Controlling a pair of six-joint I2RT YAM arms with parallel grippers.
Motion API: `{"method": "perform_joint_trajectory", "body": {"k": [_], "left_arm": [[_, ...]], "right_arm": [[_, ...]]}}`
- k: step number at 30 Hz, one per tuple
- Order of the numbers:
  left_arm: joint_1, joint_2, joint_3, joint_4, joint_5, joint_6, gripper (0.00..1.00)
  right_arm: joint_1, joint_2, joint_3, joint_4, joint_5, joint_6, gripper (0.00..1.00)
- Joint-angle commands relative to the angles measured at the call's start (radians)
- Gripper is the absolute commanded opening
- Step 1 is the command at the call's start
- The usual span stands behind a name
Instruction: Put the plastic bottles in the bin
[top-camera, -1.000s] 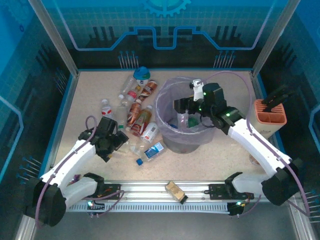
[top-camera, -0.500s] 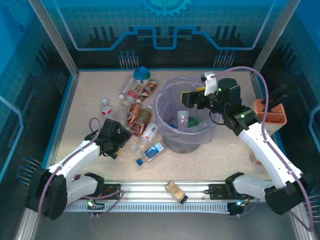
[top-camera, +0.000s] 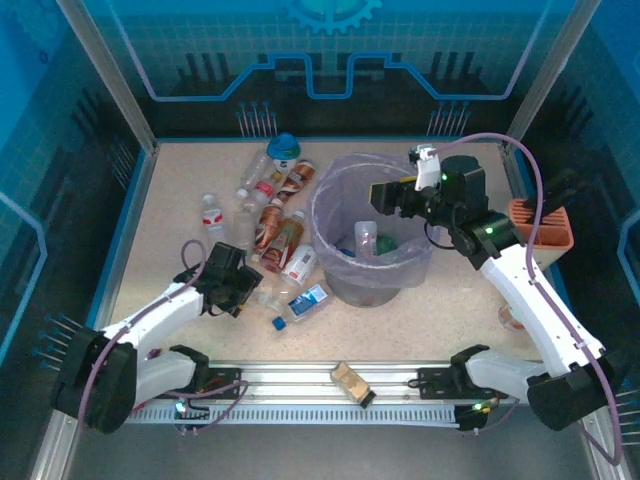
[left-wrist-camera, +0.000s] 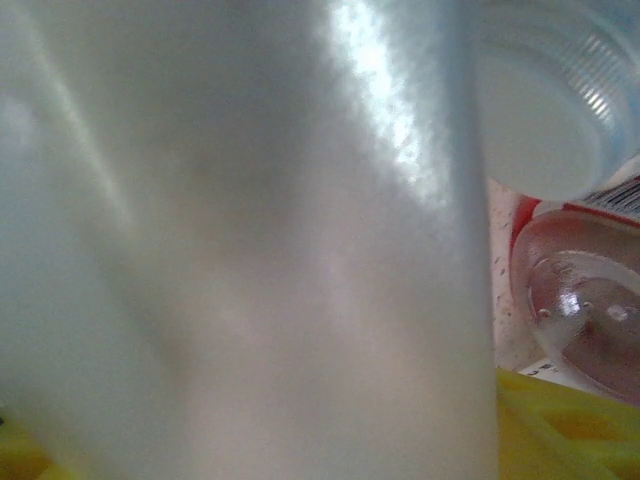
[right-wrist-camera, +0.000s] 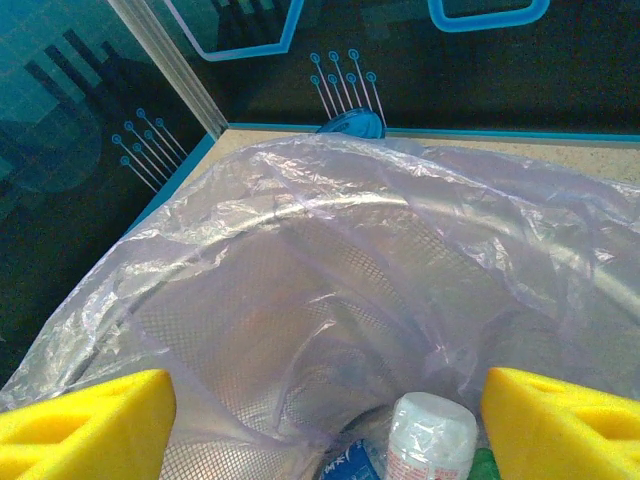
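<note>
About a dozen bottles (top-camera: 300, 262), one bin (top-camera: 375, 288)

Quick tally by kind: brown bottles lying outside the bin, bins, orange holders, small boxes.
Brown bottles: 3
Bin: 1
Orange holder: 1
Small box: 1
Total: 6

The bin (top-camera: 345, 285) stands on the bench (top-camera: 170, 200), slightly right of centre. A scatter of bottles (top-camera: 272, 222) lies on the bench left of the bin, running from the far side to the near side. The left hand (top-camera: 245, 290) sits at the scatter's near end, with one bottle (left-wrist-camera: 250, 250) right against it. The right hand (top-camera: 380, 197) hangs over the bin's far right rim. More bottles (top-camera: 366, 240) lie inside the bin. A holder (top-camera: 545, 225) stands at the bench's right edge.
</note>
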Motion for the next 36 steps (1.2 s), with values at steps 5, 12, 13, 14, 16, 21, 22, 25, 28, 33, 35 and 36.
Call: {"method": "perform_joint_trajectory", "body": {"k": [5,12,13,14,16,21,22,25,28,33,35,36], "left_arm": [[-0.007,-0.099,0.016,-0.104,-0.063,0.012,0.54],[-0.008,-0.162,0.044,-0.127,-0.08,0.067,0.45],[-0.008,-0.175,0.053,-0.138,-0.083,0.08,0.44],[-0.008,-0.189,0.065,-0.152,-0.087,0.096,0.44],[-0.007,-0.22,0.112,-0.201,-0.11,0.139,0.44],[-0.006,-0.253,0.247,-0.306,-0.164,0.244,0.42],[-0.006,-0.249,0.273,-0.318,-0.167,0.263,0.41],[-0.006,-0.237,0.339,-0.27,-0.103,0.347,0.38],[-0.012,-0.209,0.408,-0.158,0.012,0.457,0.38],[-0.034,-0.155,0.519,0.013,0.231,0.584,0.28],[-0.063,-0.124,0.567,0.032,0.284,0.642,0.26],[-0.078,-0.109,0.582,0.044,0.32,0.675,0.26]], "right_arm": [[-0.032,-0.004,0.025,0.019,-0.07,0.036,0.81],[-0.042,0.015,0.046,0.028,-0.11,0.051,0.81],[-0.043,0.019,0.049,0.03,-0.114,0.054,0.81],[-0.043,0.018,0.052,0.034,-0.118,0.059,0.81],[-0.043,0.019,0.054,0.044,-0.126,0.07,0.81],[-0.043,0.023,0.074,0.039,-0.135,0.07,0.81],[-0.043,0.024,0.08,0.035,-0.139,0.071,0.81],[-0.042,0.029,0.105,0.034,-0.164,0.081,0.81],[-0.032,0.056,0.15,0.032,-0.207,0.095,0.81],[0.033,0.127,0.25,0.019,-0.262,0.085,0.81],[0.069,0.164,0.304,0.002,-0.272,0.072,0.84],[0.086,0.185,0.328,-0.003,-0.279,0.072,0.88]]}}
